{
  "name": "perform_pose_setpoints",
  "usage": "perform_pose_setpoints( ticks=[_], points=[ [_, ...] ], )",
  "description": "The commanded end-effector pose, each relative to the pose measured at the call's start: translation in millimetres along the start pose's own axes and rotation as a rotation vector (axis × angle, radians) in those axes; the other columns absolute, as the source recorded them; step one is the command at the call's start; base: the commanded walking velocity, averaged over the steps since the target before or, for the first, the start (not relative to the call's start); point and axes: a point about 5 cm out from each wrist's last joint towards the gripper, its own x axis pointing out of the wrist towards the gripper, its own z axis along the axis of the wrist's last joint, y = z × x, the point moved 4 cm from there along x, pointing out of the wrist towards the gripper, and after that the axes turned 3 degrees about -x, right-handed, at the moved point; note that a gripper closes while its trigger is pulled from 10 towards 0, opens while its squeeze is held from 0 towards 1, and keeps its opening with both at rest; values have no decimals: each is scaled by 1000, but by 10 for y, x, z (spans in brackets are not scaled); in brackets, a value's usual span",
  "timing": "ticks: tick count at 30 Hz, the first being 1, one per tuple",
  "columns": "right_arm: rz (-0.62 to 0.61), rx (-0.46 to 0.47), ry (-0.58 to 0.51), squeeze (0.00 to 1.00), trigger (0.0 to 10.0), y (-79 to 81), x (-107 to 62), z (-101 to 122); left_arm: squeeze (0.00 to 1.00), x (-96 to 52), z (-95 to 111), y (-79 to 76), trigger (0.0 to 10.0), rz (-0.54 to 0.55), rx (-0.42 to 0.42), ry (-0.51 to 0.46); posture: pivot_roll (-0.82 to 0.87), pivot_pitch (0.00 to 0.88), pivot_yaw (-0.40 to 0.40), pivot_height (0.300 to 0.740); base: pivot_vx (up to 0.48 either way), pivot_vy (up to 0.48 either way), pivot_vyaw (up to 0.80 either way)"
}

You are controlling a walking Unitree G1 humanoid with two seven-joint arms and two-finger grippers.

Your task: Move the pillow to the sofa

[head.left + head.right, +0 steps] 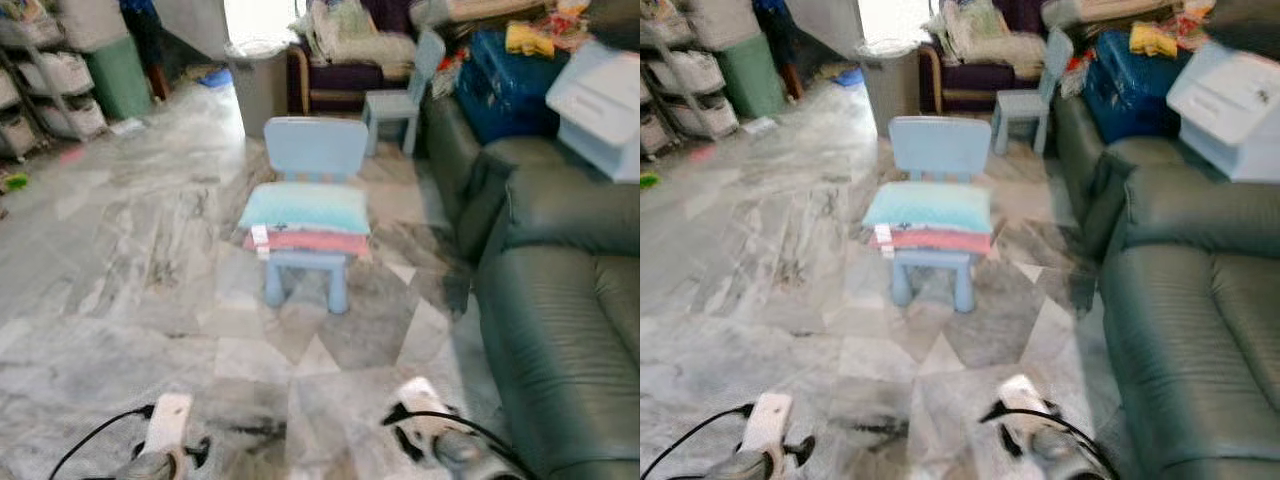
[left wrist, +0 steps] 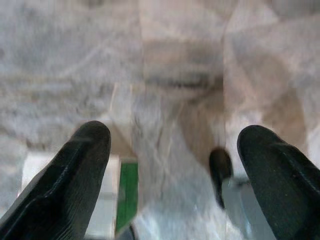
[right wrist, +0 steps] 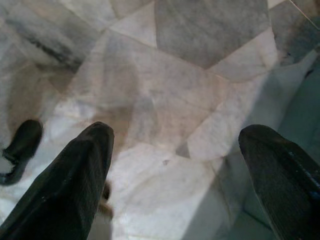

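The pillow lies on the seat of the small blue chair, long axis across it, straight ahead and well apart from both arms. The left tool and right tool hang wide open, empty, over the floor; the sofa stands on the right.

- Floor: grey and white marble-patterned tiles with angled joints; darker patches near the middle
- Small blue chair: stands on the open floor, back towards the far end
- Second blue chair: further back, just beside the seating along the right side
- Grey bin: at the far end, below a bright opening
- Shelving: far left, holding white baskets; a green container beside it
- Blue case and white box: rest on the right-hand seating
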Motion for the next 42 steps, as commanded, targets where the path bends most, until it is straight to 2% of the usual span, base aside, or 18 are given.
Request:
perform_pose_setpoints(
  ticks=[1, 30, 42],
  points=[
    [-15, -4, 28, 0, 10000, -89, -24, -105, 0, 8, 3, -67, 10000, -15, -9, -2, -34, 0, 27, 740, 356, 319, 0],
    [-17, -13, 8, 0, 10000, -114, -19, -52, 0, 8, 12, -57, 10000, -17, 21, 0, -35, 0, 33, 740, 324, 350, 0],
    [-12, -36, 0, 0, 10000, -110, -20, -41, 0, 6, 5, -58, 10000, -19, 35, 1, -32, 0, 28, 740, 417, 106, 0]
  ],
)
